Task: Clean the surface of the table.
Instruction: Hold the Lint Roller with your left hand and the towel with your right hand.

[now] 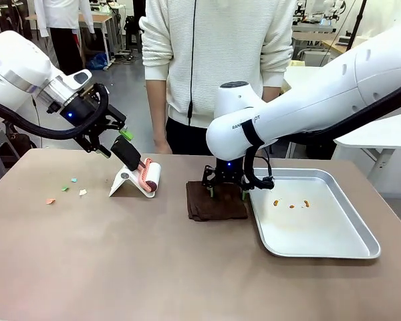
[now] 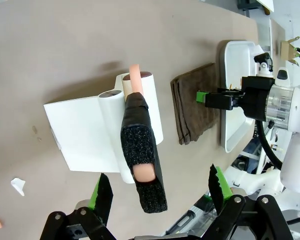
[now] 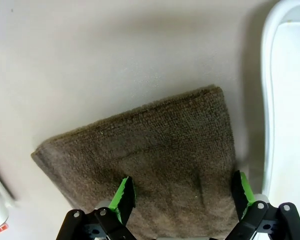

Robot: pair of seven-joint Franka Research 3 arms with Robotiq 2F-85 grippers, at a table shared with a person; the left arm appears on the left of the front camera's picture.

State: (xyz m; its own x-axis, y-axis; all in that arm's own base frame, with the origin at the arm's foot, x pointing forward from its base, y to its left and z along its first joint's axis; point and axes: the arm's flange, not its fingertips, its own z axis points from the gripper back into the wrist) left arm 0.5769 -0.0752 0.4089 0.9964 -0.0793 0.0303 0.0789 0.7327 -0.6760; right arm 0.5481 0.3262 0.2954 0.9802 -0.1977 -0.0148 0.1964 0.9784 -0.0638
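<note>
The left jaws gape around the black handle [image 2: 140,145] of the lint roller [image 1: 149,175], gripping nothing, and the right jaws hang open over the brown cloth [image 1: 216,200], all on the taupe surface [image 1: 120,267] littered with paper scraps [image 1: 67,187], where an off-centre squeeze could topple the roller off its white stand [image 1: 122,182].

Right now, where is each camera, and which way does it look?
Front: between the arms, looking across the table at the person; left arm and right arm show.
Left wrist: above the lint roller, looking down; its own open jaws straddle the handle.
Right wrist: looking down on the brown cloth; its open jaws show.
Shared: both wrist views show the cloth and the silver tray.
</note>
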